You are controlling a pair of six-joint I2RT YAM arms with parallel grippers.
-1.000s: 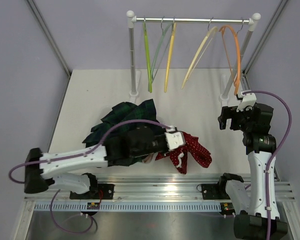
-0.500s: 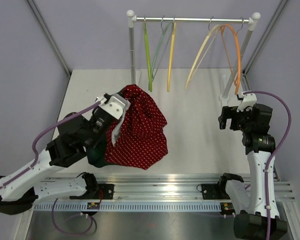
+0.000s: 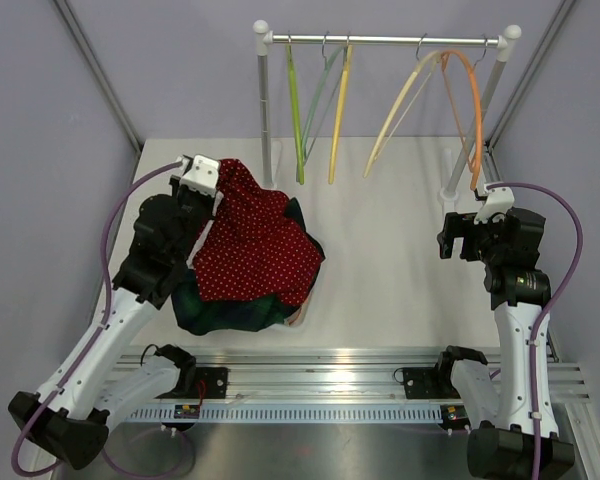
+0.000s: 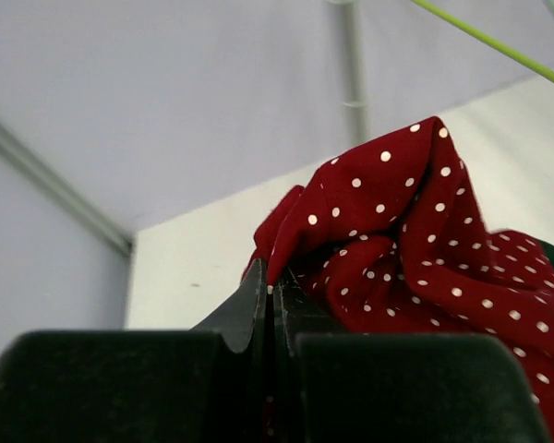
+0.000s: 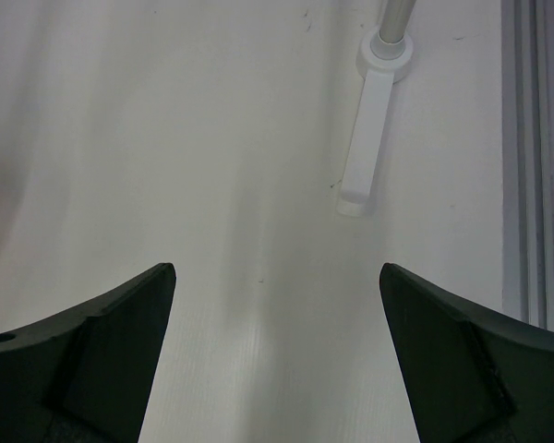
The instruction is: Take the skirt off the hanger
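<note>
The red skirt with white dots is draped over a dark green plaid garment on the left of the table. My left gripper is shut on the skirt's upper edge and holds it up at the back left. The left wrist view shows the fabric pinched between the closed fingers of that gripper. No hanger shows inside the skirt. My right gripper is open and empty above bare table on the right; in its wrist view the fingers stand wide apart.
A rack rail at the back carries bare hangers: green, yellow, cream and orange. The rack's right post foot lies ahead of my right gripper. Grey walls close in both sides.
My left arm swung from the front middle to the back left, pulling the red skirt up and over the plaid garment. The right arm has not moved.
</note>
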